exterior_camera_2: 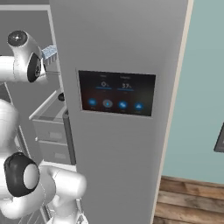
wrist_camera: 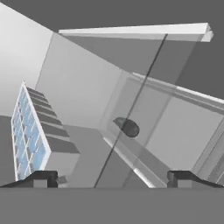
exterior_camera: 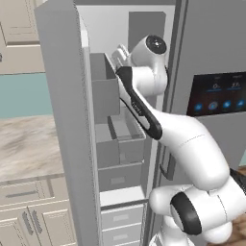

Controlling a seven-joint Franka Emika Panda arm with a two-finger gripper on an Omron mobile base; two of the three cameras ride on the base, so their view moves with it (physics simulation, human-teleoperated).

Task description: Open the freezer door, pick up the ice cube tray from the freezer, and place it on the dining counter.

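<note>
The freezer door [exterior_camera: 62,120] stands swung open at the left, edge-on. Inside the freezer [exterior_camera: 144,29] are gray bins and pale drawers. My arm reaches into its upper part. The pale blue-white ice cube tray [wrist_camera: 30,131] lies on a shelf; it appears turned on edge at the left of the rolled hand view. The tray [exterior_camera_2: 49,52] also peeks out beside my wrist. My gripper [wrist_camera: 111,179] is open, its left fingertip [wrist_camera: 41,179] just below the tray's near end, nothing between the fingers. The dining counter is out of view.
A small black round object [wrist_camera: 127,127] sits in the open drawer below the shelf, and it [exterior_camera_2: 61,96] shows by the bin. The gray door with the dark touchscreen [exterior_camera_2: 116,92] stays closed on the right. A marbled counter [exterior_camera: 24,144] with teal backsplash lies left.
</note>
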